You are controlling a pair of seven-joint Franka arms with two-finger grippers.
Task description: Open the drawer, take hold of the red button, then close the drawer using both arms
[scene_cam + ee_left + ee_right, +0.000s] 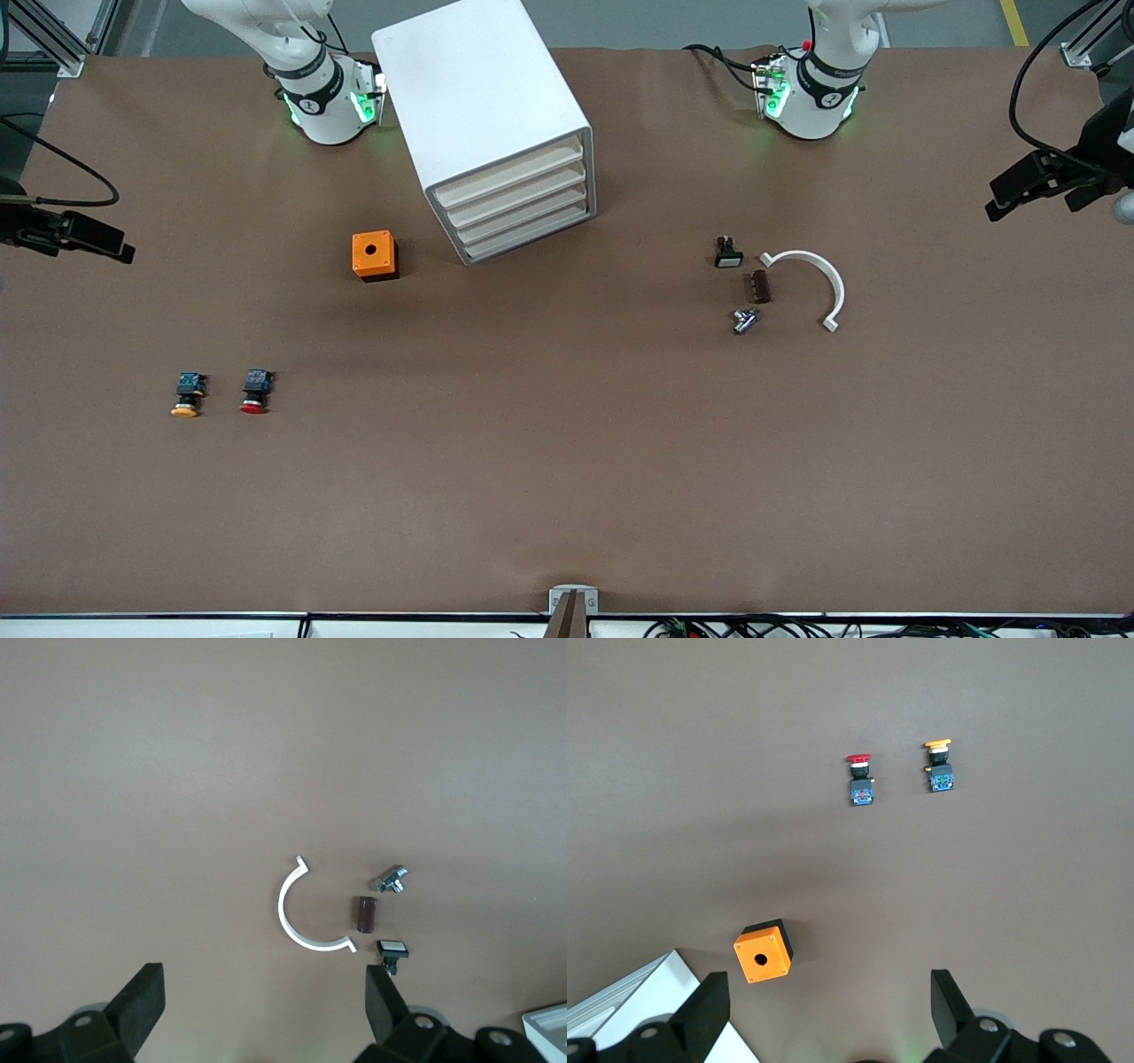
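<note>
Right gripper (830,1001): mine, at the mid-height edge of the frame on the right arm's end, hanging over the table; fingers (709,1001) spread wide, holding nothing.
Yellow-capped button (184,396): lower part of the frame, lying on the table just beside the red one, toward the right arm's end.
Button (255,392): the red-capped one, lower part of the frame, lying on the brown table (567,461) with its cap toward the front camera, well apart from the cabinet and from both my grippers.
Orange box (374,255): mid-frame, beside the cabinet's front corner, hole facing up.
Cabinet (478,97): upper centre of the frame, standing askew between my two bases.
Drawer (516,195): second from the top, pushed in level with the other three.
Small parts: a black switch (728,252), a brown cylinder (760,287), a metal fitting (744,321) and a white curved clip (811,283) clustered mid-frame toward the left arm's end.
Left gripper (264,988): mine, at the upper edge of the frame on the left arm's end, over the table; fingers (146,988) wide apart, gripping nothing.
</note>
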